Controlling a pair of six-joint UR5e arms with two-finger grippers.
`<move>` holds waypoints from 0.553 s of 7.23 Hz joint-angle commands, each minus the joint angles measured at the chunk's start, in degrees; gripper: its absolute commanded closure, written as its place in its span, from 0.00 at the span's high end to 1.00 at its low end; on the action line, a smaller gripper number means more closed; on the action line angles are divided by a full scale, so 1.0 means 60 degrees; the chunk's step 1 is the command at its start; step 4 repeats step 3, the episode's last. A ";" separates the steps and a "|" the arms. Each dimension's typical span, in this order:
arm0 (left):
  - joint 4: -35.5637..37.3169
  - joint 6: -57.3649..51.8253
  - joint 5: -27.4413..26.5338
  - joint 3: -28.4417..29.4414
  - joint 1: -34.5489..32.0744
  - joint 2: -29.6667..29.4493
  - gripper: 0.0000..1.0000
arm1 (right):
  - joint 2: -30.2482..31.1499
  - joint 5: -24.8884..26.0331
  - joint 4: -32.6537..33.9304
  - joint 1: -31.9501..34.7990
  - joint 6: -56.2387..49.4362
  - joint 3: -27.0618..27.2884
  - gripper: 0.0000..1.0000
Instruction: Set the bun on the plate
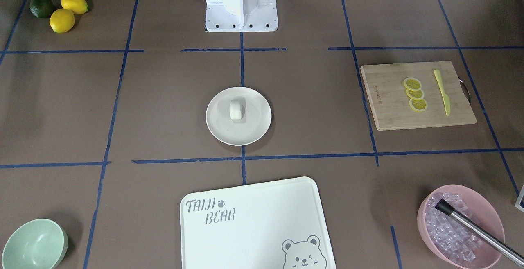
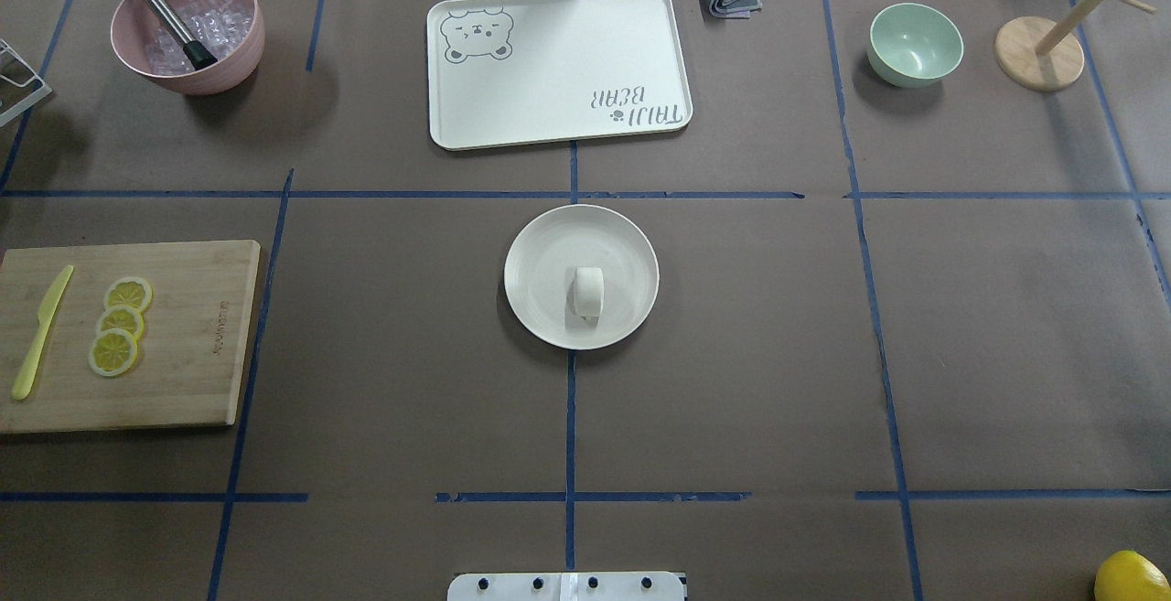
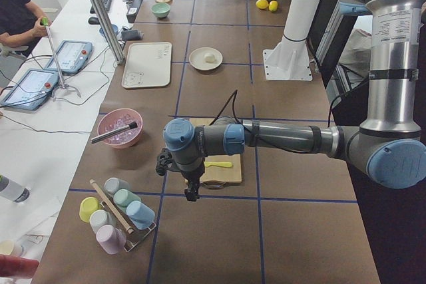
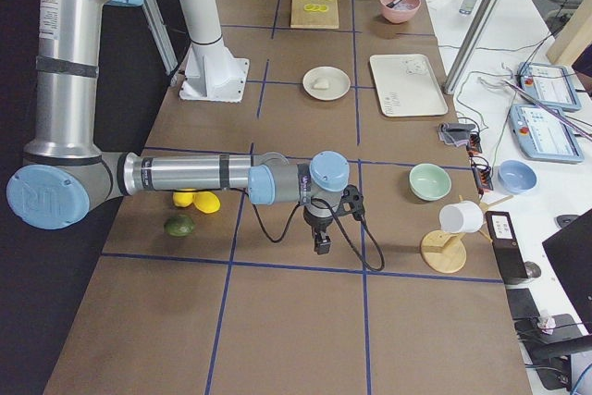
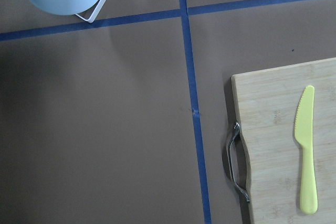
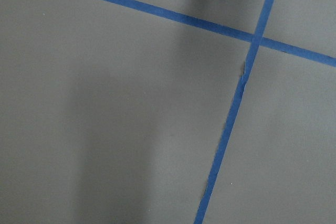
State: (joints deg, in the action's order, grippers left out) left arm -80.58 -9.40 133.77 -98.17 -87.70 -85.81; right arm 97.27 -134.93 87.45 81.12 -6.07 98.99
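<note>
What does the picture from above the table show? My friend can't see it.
A white bun sits on a round plate in the middle of a brown table. Past it lies a bear-print tray; a cutting board with lemon slices is on the left, a green bowl on the right.

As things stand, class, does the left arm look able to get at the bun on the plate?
Probably yes: the bun lies uncovered on the plate, with the cutting board between it and the left gripper.
</note>
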 commanded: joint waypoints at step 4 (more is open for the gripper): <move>0.0012 0.0000 0.0000 -0.0309 0.0011 0.0312 1.00 | -0.0011 -0.0056 -0.0015 0.0000 0.0002 -0.0107 1.00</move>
